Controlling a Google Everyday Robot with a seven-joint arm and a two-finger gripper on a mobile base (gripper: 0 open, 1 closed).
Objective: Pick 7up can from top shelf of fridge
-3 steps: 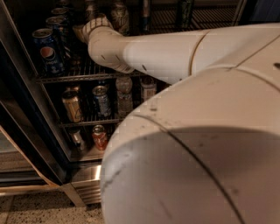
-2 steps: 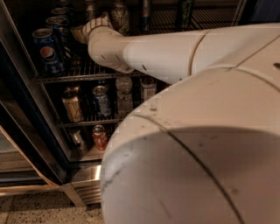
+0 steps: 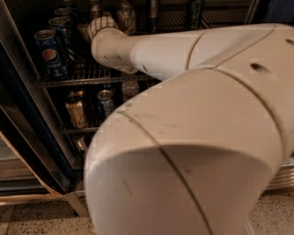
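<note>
1. At the far left, the dark door frame of the fridge point(image 3: 25, 133) slants down toward a speckled floor point(image 3: 32, 220).
2. Just inside it, a blue Pepsi can point(image 3: 49, 54) stands upright at the left end of the top shelf point(image 3: 78, 79), the chrome wire rack. More blue cans stand in a row behind it, toward the back.
3. Under that rack, on the next one down, a gold can point(image 3: 76, 110) and a blue can point(image 3: 105, 102) stand side by side, both upright.
4. The gripper point(image 3: 97, 24) is inside the fridge above the top shelf, to the right of the Pepsi row and deep in the dark upper part. Only its pale ribbed base and a tan finger at its left show past the wrist. It is partly open; whether it is holding anything cannot be told.
5. The 7up can point(image 3: 126, 16) stands on the top shelf just right of the gripper. It is upright, with its long axis vertical and its silver top pointing up, partly cut off by the upper edge of the view. Whether the gripper touches it cannot be told.
6. Farther right at the back, a tall dark slim can point(image 3: 195, 10) stands upright.
7. The cream arm point(image 3: 183, 50) runs from the right edge leftward to the wrist. Its large rounded housing point(image 3: 193, 156) fills the lower right and hides much of the fridge.
</note>
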